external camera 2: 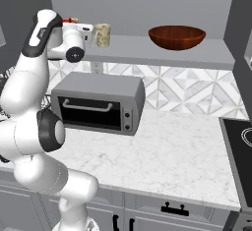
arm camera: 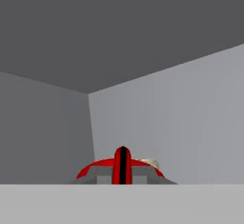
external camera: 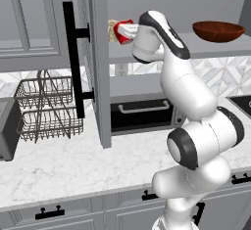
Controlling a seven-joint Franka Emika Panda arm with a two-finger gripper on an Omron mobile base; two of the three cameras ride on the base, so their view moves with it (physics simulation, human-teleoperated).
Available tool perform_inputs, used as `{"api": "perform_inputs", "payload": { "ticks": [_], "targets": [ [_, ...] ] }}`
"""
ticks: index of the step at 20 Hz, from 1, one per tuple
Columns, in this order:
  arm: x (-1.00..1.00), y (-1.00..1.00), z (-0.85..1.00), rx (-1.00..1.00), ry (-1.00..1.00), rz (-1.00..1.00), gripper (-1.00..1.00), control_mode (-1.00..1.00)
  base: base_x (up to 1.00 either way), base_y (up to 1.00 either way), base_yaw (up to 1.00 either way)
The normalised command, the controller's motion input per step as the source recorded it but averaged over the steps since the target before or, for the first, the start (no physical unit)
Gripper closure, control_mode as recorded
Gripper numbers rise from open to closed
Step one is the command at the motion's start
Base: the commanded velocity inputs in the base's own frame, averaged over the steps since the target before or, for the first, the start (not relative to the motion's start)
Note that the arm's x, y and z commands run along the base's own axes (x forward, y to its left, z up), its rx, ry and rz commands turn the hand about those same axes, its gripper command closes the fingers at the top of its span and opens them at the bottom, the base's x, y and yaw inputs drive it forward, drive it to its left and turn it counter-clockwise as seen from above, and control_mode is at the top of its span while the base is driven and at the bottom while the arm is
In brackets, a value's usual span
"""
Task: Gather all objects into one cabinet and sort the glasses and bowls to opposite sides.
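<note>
1. In the left base view you see the pincer (external camera: pixel 123 31) reached into the open cabinet (external camera: pixel 98 53), closed on the red mug (external camera: pixel 121 32) at the shelf's (external camera: pixel 211 50) left end, a beige cup (external camera: pixel 113 30) just behind it. The bowl (external camera: pixel 218 31) sits well apart, on the right.
2. In the right base view you find a cup (external camera 2: pixel 102 35) beside the hand and the bowl (external camera 2: pixel 176 37) further right, above the oven (external camera 2: pixel 98 102) on the bench (external camera 2: pixel 172 146).
3. In the hand view, you see the mug (arm camera: pixel 121 167) pinched by its handle.
</note>
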Motion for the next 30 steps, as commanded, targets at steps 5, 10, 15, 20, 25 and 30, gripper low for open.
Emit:
{"api": "perform_inputs", "payload": {
  "ticks": [5,10,15,20,25,30],
  "targets": [
    [0.05,0.16,-0.28,0.00,0.00,0.00,1.00,-1.00,0.00,0.00,0.00],
    [0.12,0.04,-0.41,0.00,-0.02,0.00,1.00,-1.00,0.00,0.00,0.00],
    [0.02,0.00,-0.41,0.00,-0.03,0.02,1.00,-1.00,0.00,0.00,0.00],
    [-0.05,0.00,-0.27,-0.01,0.01,0.01,1.00,-1.00,0.00,0.00,0.00],
    [-0.19,0.00,-0.18,-0.06,0.02,0.00,1.00,-1.00,0.00,0.00,0.00],
    [-0.36,-0.02,-0.17,-0.06,0.02,0.02,1.00,-1.00,0.00,0.00,0.00]
  ]
}}
